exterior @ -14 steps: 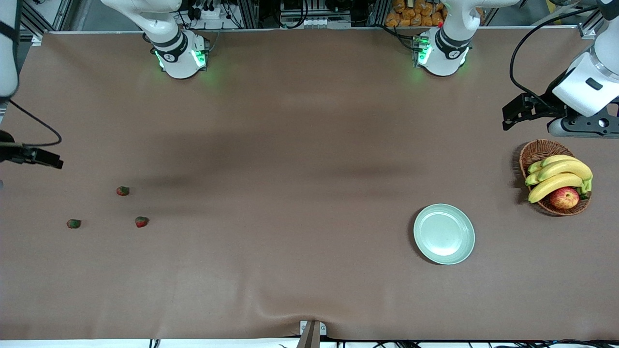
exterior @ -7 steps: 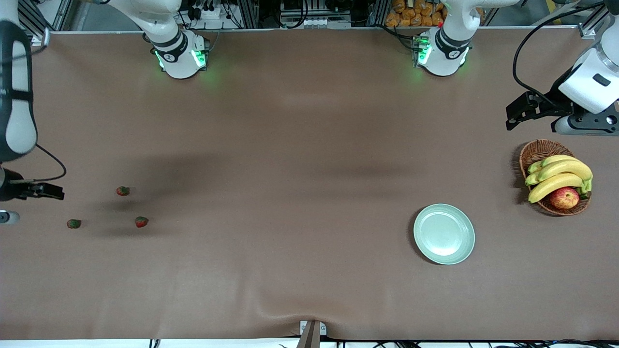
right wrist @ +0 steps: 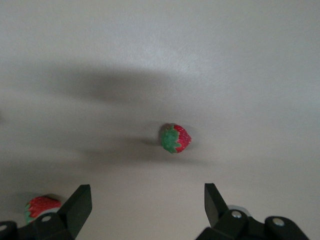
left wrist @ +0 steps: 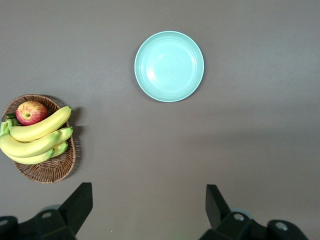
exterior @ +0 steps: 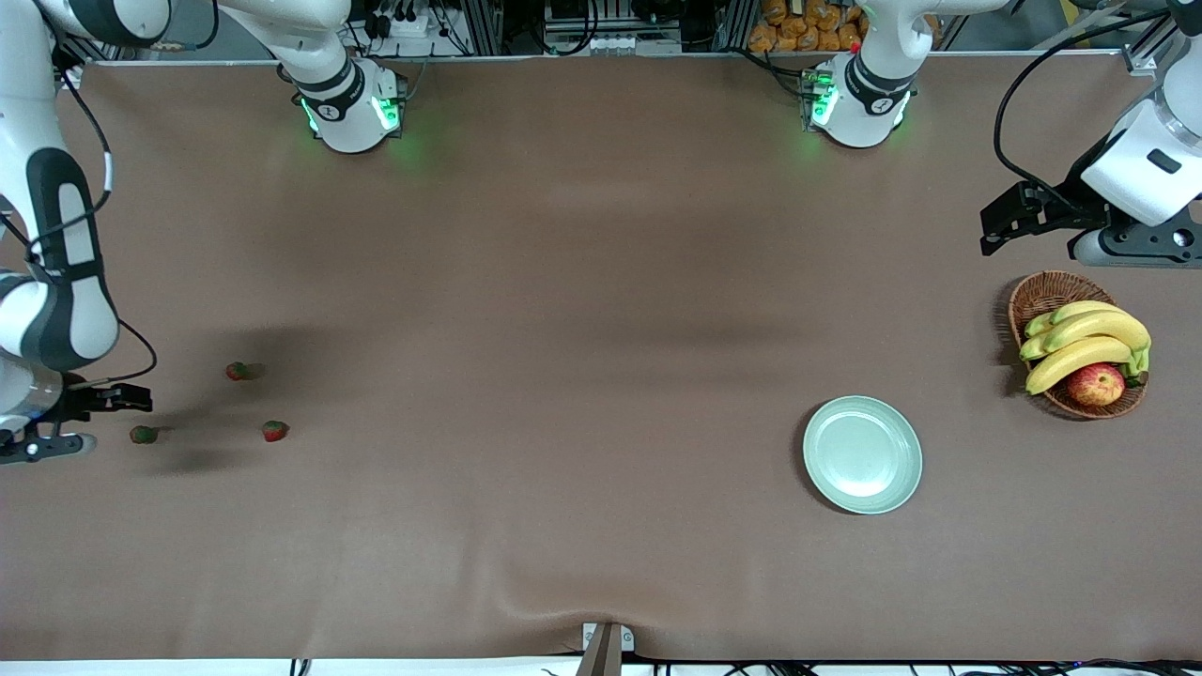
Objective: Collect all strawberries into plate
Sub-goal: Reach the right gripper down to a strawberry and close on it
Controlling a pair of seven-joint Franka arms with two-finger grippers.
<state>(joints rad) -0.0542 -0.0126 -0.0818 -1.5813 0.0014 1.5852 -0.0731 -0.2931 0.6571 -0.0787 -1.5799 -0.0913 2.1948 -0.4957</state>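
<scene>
Three small red strawberries lie apart on the brown table toward the right arm's end: one, a second and a third. The pale green plate sits empty toward the left arm's end. My right gripper hangs open over the table's end, just beside the second berry. In the right wrist view one strawberry lies ahead of the open right gripper, and another peeks out by one finger. My left gripper waits open and empty. The left wrist view shows the plate.
A brown wicker basket holds bananas and an apple, close to the plate at the left arm's end. The left wrist view shows this basket too. Both arm bases stand along the table's farthest edge.
The right arm has swung down toward the strawberries, and its gripper now hangs beside the one closest to the table's end. The left arm has barely shifted. The berries have not moved.
</scene>
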